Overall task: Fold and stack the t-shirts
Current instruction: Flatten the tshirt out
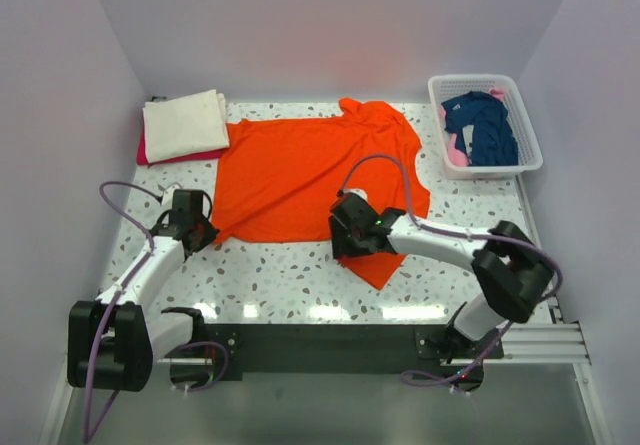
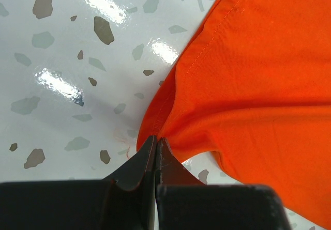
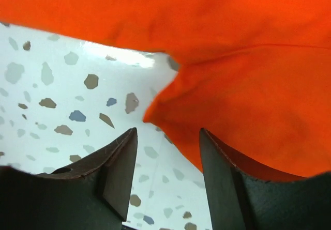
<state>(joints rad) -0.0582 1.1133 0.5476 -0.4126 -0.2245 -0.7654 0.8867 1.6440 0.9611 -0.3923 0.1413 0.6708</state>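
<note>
The bright orange t-shirt (image 1: 310, 170) lies spread on the speckled table. My left gripper (image 1: 203, 233) is shut on its near left corner; in the left wrist view the jaws (image 2: 155, 140) pinch the cloth's edge (image 2: 170, 132). My right gripper (image 1: 345, 245) is open at the shirt's near edge, by the sleeve (image 1: 380, 265); in the right wrist view its fingers (image 3: 168, 134) straddle an orange fold (image 3: 170, 111) without closing on it. A folded cream t-shirt (image 1: 185, 125) lies on a red one (image 1: 145, 152) at the back left. A navy shirt (image 1: 482, 125) is in the basket.
The white lattice basket (image 1: 530, 155) stands at the back right with navy and pink cloth inside. Walls close the table on the left, back and right. Bare speckled tabletop (image 1: 280, 280) runs between the shirt and the arm bases.
</note>
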